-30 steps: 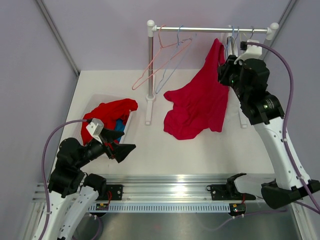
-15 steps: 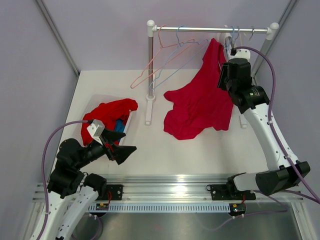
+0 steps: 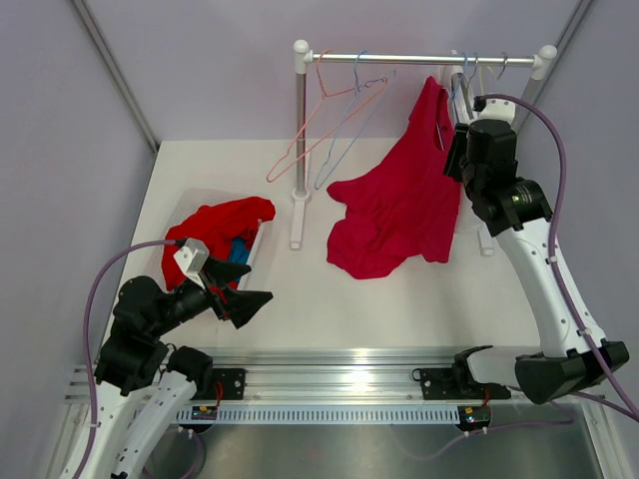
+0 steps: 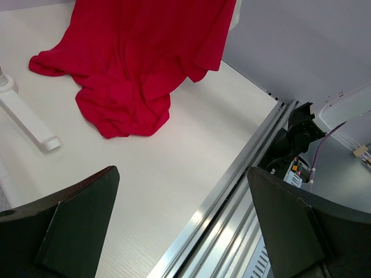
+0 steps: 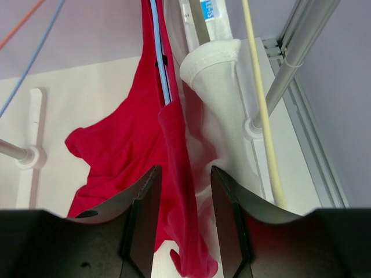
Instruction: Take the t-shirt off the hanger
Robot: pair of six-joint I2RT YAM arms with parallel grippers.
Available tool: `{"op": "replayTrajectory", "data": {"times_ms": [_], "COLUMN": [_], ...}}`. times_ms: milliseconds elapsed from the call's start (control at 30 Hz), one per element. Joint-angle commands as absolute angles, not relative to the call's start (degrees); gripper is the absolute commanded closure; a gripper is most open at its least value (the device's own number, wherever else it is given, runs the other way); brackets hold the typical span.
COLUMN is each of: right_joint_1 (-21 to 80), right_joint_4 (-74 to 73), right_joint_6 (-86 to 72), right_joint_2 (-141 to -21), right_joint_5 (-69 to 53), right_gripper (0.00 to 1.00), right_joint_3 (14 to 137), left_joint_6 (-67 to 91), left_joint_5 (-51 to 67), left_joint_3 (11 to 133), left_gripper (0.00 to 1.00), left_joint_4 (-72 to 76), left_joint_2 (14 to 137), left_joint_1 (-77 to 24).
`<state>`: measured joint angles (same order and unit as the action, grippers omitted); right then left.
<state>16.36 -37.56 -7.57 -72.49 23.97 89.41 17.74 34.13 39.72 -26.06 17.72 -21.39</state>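
White tabletop (image 3: 300, 309) is seen beneath a metal rail (image 3: 409, 58), from which the red t-shirt (image 3: 394, 205) is hung on a blue hanger (image 5: 157, 52), its lower part spread on the tabletop. The right gripper (image 5: 184, 174) is held high beside the hanger, fingers apart; in the wrist view a fold of the t-shirt is seen in the gap. The left gripper (image 4: 182, 176) is held high near the bin of red clothes, likewise spread wide.
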Motion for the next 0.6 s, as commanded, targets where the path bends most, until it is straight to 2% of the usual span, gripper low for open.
{"op": "replayTrajectory", "data": {"times_ms": [0, 200, 333, 367, 400, 567], "right_joint_1": [15.38, 15.29, 15.29, 15.29, 15.29, 15.29], "right_joint_4": [-37.35, -36.48, -33.15, -32.44, -31.74, -25.32], "right_joint_6": [-6.06, -5.54, -5.36, -5.27, -5.36, -4.31], "right_joint_2": [-75.14, -77.60, -78.40, -78.14, -77.09, -72.69], "right_joint_5": [25.66, 20.48, 20.21, 19.69, 19.08, 13.98], "right_gripper": [0.53, 0.59, 0.82, 0.94, 0.98, 1.00], "right_joint_3": [89.21, 91.23, 90.71, 90.01, 89.57, 88.59], "left_joint_6": [17.14, 17.05, 17.05, 17.05, 17.05, 17.40], "left_joint_5": [35.51, 35.33, 35.16, 35.07, 35.07, 31.13], "left_joint_3": [39.20, 39.38, 39.20, 39.20, 39.20, 39.81], "left_gripper": [0.01, 0.01, 0.01, 0.01, 0.01, 0.01], "left_joint_4": [-24.00, -24.08, -24.00, -23.99, -24.08, -24.17], "left_joint_2": [17.93, 18.28, 18.19, 18.28, 18.46, 18.37], "left_joint_1": [-21.62, -21.62, -21.62, -21.62, -21.62, -21.62]}}
